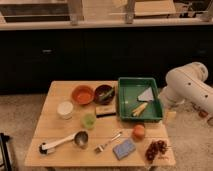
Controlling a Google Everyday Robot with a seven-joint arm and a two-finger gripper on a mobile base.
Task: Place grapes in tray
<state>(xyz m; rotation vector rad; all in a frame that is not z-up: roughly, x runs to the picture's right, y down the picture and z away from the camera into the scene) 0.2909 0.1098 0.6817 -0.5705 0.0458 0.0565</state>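
The grapes (156,149) are a dark red bunch lying at the table's front right corner. The green tray (126,100) stands at the back right of the wooden table, holding a grey wedge-shaped piece (146,94) and a yellow item (139,108). The white arm (187,86) shows, to the right of the tray and above the table's right edge. The gripper itself is in view, pointing down at the arm's end.
On the table are an orange bowl (82,94), a dark bowl with greens (104,93), a white cup (65,109), a green cup (89,120), a brown block (104,110), a metal scoop (75,139), a fork (107,142), a blue sponge (124,148) and an orange fruit (138,131). Dark cabinets stand behind.
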